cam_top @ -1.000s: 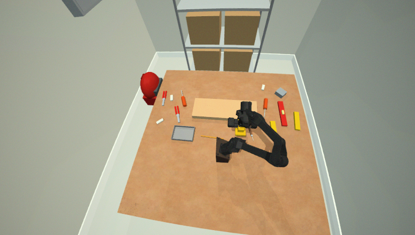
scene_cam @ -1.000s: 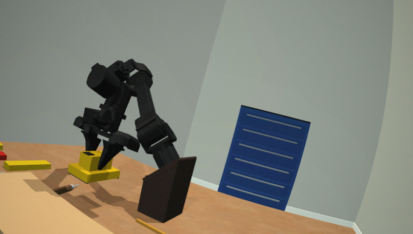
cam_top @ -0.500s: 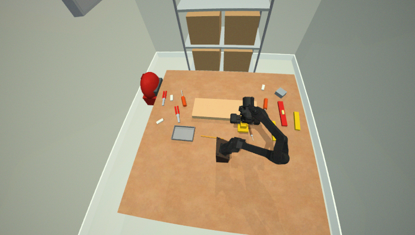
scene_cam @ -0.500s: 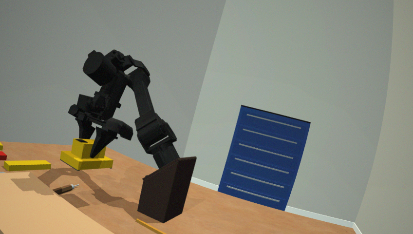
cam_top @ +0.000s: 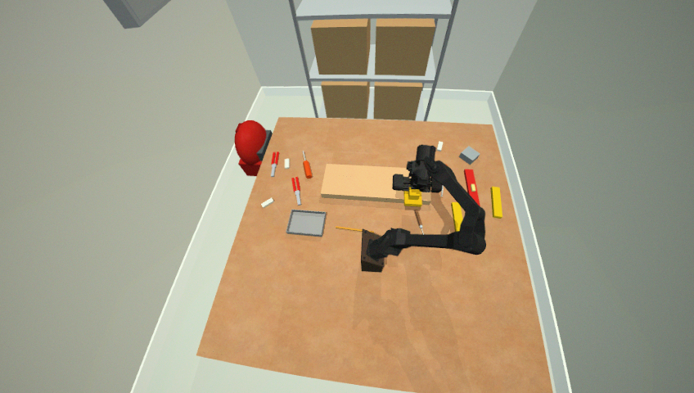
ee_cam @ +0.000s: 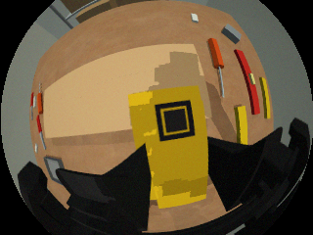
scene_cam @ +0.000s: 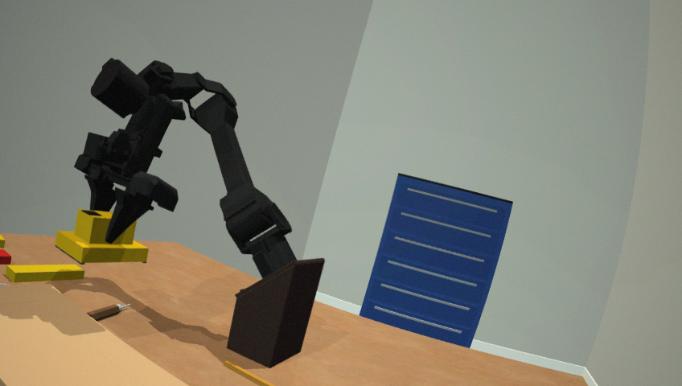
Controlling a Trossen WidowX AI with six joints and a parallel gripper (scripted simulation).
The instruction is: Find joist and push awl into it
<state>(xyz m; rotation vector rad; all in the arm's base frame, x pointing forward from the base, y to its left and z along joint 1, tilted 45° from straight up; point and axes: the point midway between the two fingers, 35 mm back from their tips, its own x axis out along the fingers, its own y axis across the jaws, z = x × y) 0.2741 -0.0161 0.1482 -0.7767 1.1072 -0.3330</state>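
The yellow stud finder (cam_top: 412, 199) (scene_cam: 87, 228) (ee_cam: 176, 164) has a dark square display on top. My gripper (scene_cam: 104, 225) (ee_cam: 172, 143) is shut on its upper block and holds it in the air at the right part of the panel's front edge. The pale floor panel (cam_top: 360, 182) (scene_cam: 47, 356) (ee_cam: 98, 93) lies flat; the joist is hidden. The awl (cam_top: 418, 219) (scene_cam: 106, 312), with a brown handle and thin metal tip, lies on the table between panel and arm base. The grey tray (cam_top: 306, 223) (ee_cam: 53, 167) stands front left of the panel, with nothing in it.
To the right lie two yellow bars (cam_top: 457, 216) (cam_top: 496, 201), a red level (cam_top: 470, 182) (ee_cam: 246, 80), a grey block (cam_top: 469, 155) and an orange screwdriver (ee_cam: 215, 54). A pencil (cam_top: 346, 228) lies between tray and arm base. Red-handled pliers (cam_top: 296, 187) and another screwdriver (cam_top: 307, 169) lie left.
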